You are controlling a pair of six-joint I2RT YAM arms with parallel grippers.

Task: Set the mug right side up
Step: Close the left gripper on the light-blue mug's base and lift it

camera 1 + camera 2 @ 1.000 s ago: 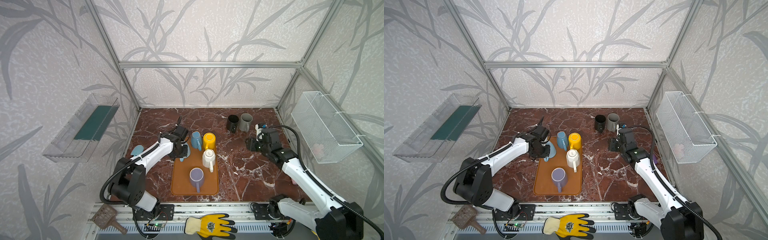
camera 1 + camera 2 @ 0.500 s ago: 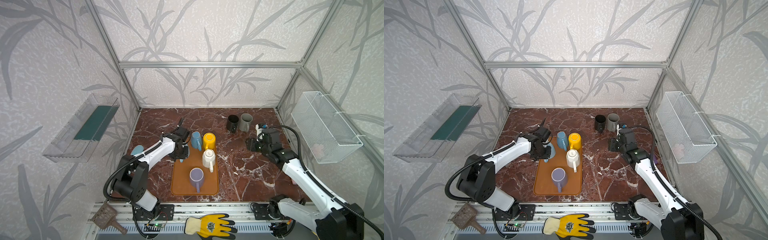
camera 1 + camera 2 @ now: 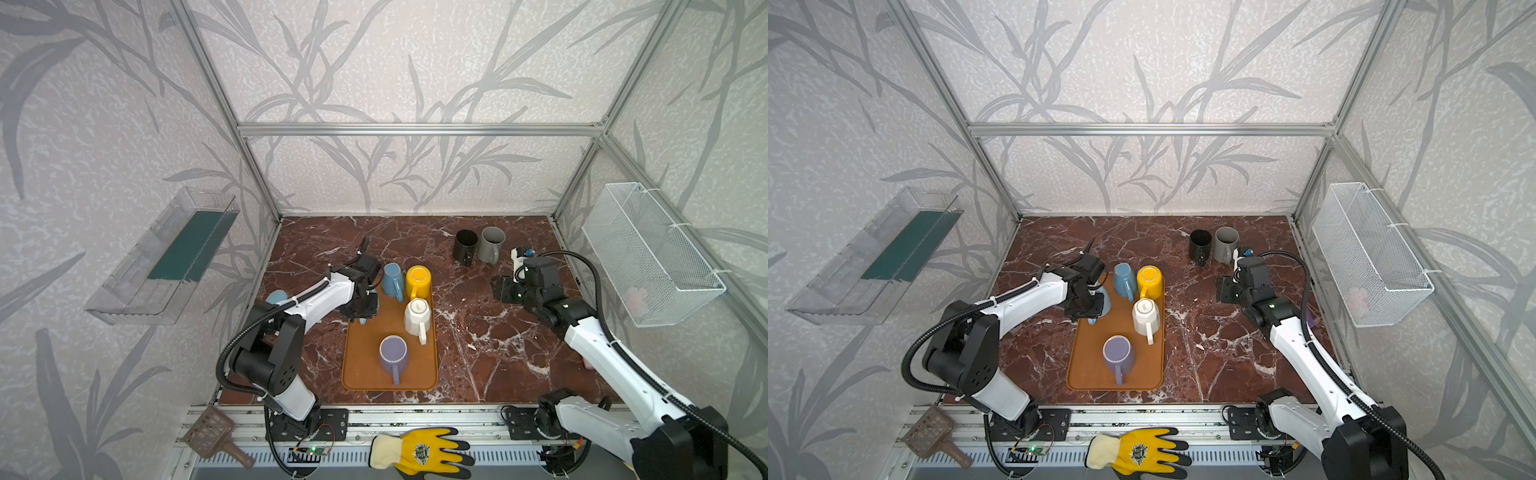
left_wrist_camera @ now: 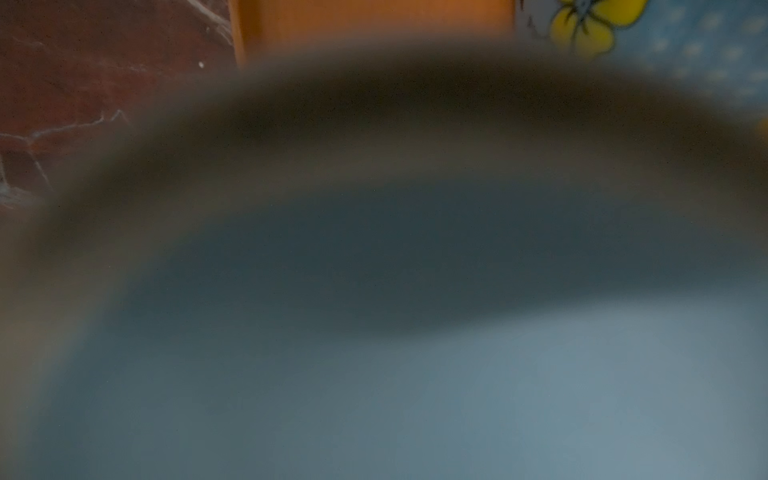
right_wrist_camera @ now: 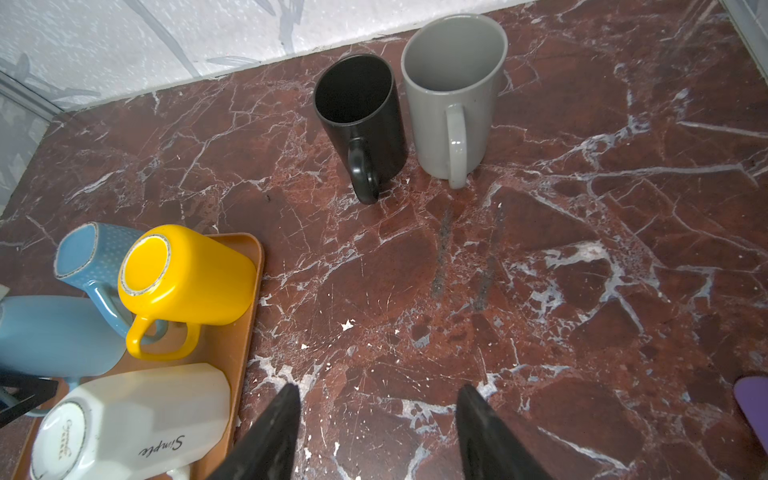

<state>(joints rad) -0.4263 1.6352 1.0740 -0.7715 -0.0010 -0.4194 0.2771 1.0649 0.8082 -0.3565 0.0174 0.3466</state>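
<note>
A light blue mug [image 3: 1104, 301] stands on the far left corner of the orange tray [image 3: 419, 365], mostly covered by my left gripper [image 3: 360, 305]. Its body also shows in the right wrist view as a plain blue mug [image 5: 54, 332]. It fills the left wrist view as a blurred blue surface [image 4: 415, 353], so the jaws are hidden there. I cannot tell whether the left gripper holds it. My right gripper [image 5: 378, 399] hangs open over bare marble, right of the tray, with nothing between its fingers.
On the tray, a dotted blue mug [image 3: 392, 279], a yellow mug [image 3: 419, 282], a white mug [image 3: 417, 316] and a lavender mug [image 3: 392, 353] stand upside down. A black mug [image 3: 465, 245] and a grey mug [image 3: 491, 244] stand upright at the back.
My left arm has shifted slightly at the light blue mug, and its gripper now covers more of it. The right arm has not moved.
</note>
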